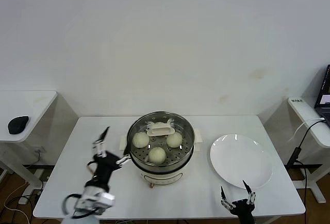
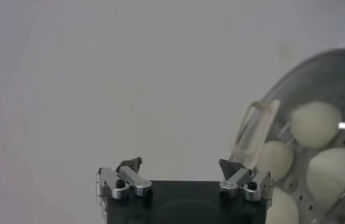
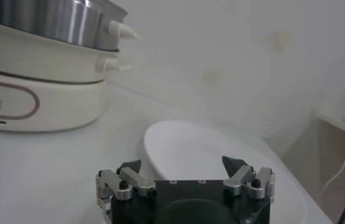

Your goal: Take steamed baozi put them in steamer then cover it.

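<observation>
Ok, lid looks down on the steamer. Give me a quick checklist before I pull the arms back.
1. Cover seated on steamer: ok, sits level on the rim.
2. Baozi inside: three show clearly through the glass in the head view; a fourth, cannot tell.
3. Left end effector released: ok, open, holding nothing, beside the steamer.
4. Right end effector free: ok, open, empty, at the table's near edge.
5. Plate emptied: ok, no buns on it.

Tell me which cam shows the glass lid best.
Head view: the whole lid sits on the steamer, handle and rim visible, buns under the glass. Left wrist view shows part of it, close and from above. Right wrist view shows only the steamer's side; the lid is out of frame.
</observation>
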### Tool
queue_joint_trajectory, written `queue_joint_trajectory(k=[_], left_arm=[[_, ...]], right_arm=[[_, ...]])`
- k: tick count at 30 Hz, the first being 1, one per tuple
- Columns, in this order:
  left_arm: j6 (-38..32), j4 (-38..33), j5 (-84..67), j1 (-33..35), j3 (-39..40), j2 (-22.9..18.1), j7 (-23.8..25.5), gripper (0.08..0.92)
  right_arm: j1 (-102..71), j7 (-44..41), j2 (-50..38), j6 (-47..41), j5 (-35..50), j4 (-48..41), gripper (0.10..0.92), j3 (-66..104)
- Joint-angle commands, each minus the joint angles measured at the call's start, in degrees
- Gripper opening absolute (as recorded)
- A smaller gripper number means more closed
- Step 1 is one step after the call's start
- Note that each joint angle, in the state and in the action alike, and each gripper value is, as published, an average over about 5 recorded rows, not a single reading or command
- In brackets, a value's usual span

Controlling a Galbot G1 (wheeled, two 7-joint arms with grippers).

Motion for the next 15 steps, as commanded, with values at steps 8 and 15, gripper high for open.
queue_joint_trajectory(k=[8,15], left_arm=[[-19.43,2.71,-42.78,21.40,-12.46,-5.06,-1.03,0.823],[-21.86,3.87,-40.25,23.84,-14.14,-5.73,2.51,0.823]], right_arm=[[-2.09,-3.88,-3.85,1.85,7.71,3.51,0.823,-1.67],[-2.28,-3.65,-3.47,3.83,7.19,3.41,0.823,-1.93]])
